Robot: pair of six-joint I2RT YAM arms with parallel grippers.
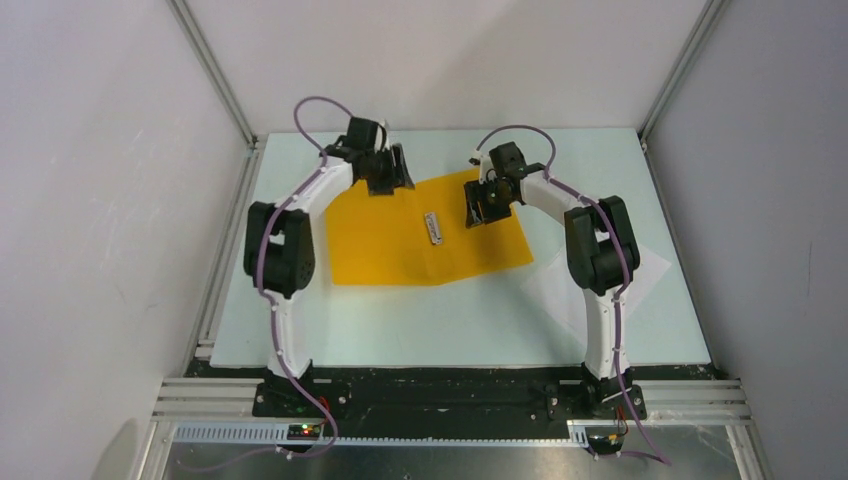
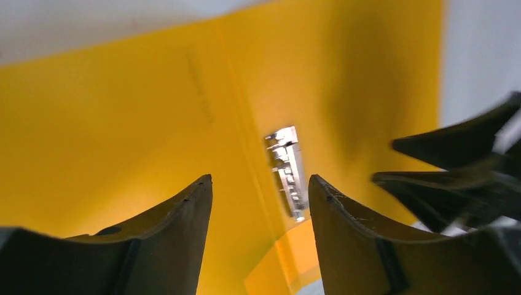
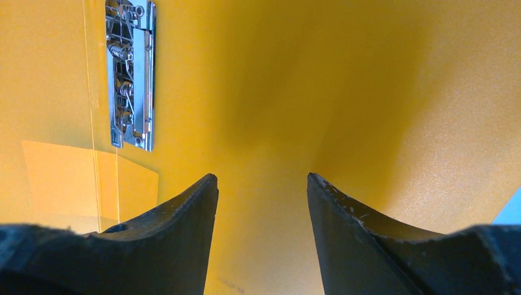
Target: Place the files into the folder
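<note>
Matte orange folder (image 1: 385,245) lies open (chrome clip (image 1: 433,227) inside); left fingers (image 2: 166,239), right fingers (image 3: 172,233) parted.

Left gripper (image 1: 396,172) & right gripper (image 1: 484,204) crowd folder's (image 1: 385,250) far edge; gap btwn them, over metal clip (image 1: 433,227), passable. Room along table's (image 1: 450,330) near strip. Right arm (image 1: 597,245) overhangs papers (image 1: 550,290).

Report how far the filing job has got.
Done: the flat orange-yellow card folder lies spread open, its shiny metal clip exposed. In hand: nothing; the left claw and right claw hang open above it, empty. Left: the thin white paper sheets lie on the table beside the right arm, outside the folder, and need moving in.
</note>
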